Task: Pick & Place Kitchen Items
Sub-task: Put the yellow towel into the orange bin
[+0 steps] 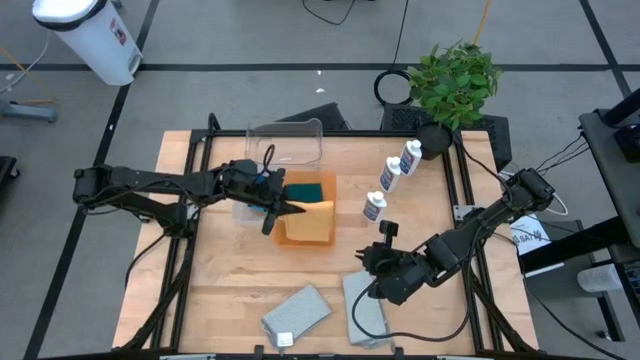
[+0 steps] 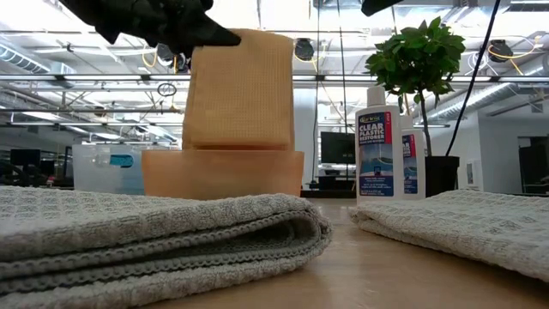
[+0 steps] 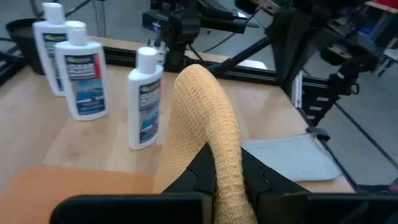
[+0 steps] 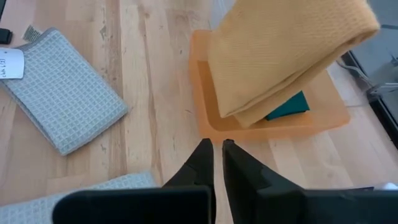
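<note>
1. One orange folded cloth (image 1: 312, 221) hangs over the orange tray (image 1: 292, 237) at the table's middle, lifted clear in the low view.
2. One dark green pad (image 1: 305, 187) lies in the tray's far part.
3. Two grey folded cloths (image 1: 297, 312) lie near the front edge, the other (image 1: 364, 305) to its right.
4. Three white bottles (image 1: 374, 207) stand in a diagonal row at the far right.
5. The left gripper (image 3: 227, 180) is clenched on the orange cloth's fold.
6. The right gripper (image 4: 217, 152) hovers over the right grey cloth, its jaws pressed together and holding nothing.
</note>
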Robot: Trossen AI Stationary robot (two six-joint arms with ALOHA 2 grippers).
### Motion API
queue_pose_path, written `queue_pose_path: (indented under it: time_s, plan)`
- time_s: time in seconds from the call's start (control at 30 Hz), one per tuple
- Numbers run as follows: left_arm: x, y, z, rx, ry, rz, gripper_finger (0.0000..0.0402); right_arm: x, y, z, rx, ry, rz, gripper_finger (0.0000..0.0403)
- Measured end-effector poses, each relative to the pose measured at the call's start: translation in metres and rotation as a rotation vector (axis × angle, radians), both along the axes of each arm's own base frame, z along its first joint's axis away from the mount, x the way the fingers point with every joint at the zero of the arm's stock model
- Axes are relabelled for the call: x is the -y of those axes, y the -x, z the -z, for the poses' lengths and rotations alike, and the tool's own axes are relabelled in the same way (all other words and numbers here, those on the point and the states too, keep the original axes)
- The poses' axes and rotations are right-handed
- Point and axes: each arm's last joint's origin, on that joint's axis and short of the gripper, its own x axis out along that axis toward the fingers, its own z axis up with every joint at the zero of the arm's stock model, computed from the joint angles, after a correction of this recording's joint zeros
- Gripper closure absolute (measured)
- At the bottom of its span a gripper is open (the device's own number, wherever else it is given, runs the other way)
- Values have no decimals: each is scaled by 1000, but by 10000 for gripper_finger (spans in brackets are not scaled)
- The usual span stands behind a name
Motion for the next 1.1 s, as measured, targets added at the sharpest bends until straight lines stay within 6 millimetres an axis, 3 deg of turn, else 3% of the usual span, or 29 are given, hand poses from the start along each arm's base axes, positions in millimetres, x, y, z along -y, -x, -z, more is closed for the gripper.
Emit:
queue_pose_path:
  time_s: [0.5,0.63,0.87,1.1]
  plan:
    - [6,-6,-28,49,274,23,381,0,0,0,0,0,0,398]
    - [17,-7,-42,65,341,71,381,0,0,0,0,2,-2,399]
    - [39,-8,-58,30,250,154,381,0,0,0,0,2,-2,402]
    - [46,-6,-74,-7,168,158,380,0,0,0,0,3,-2,401]
